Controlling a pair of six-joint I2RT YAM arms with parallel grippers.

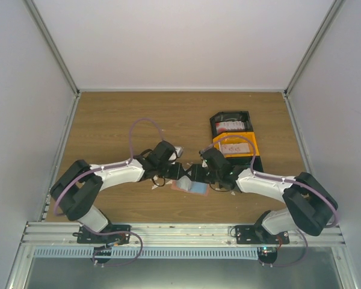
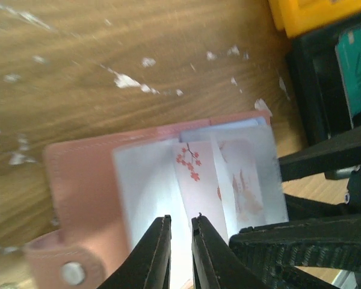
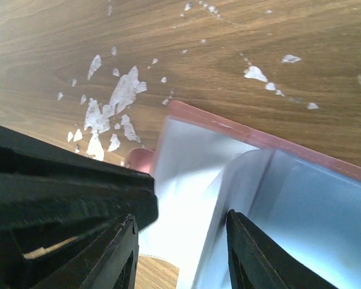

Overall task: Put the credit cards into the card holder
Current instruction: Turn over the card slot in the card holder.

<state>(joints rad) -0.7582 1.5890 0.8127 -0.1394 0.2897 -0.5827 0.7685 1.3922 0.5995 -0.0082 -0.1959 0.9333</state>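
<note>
The card holder lies open on the table between the arms, with its salmon cover and pale blue inside showing. A white credit card with red blossoms stands partly inside it, next to a whitish-pink card in a sleeve. My left gripper hovers at the blossom card's near end; its jaws stand a narrow gap apart and nothing shows clamped between them. My right gripper is partly open, one finger against a raised blue sleeve. Both grippers meet over the holder.
A black bin holds a red-and-white card, and a teal card shows in its wrist view. An orange bin in front holds a whitish card. White scraps dot the wood.
</note>
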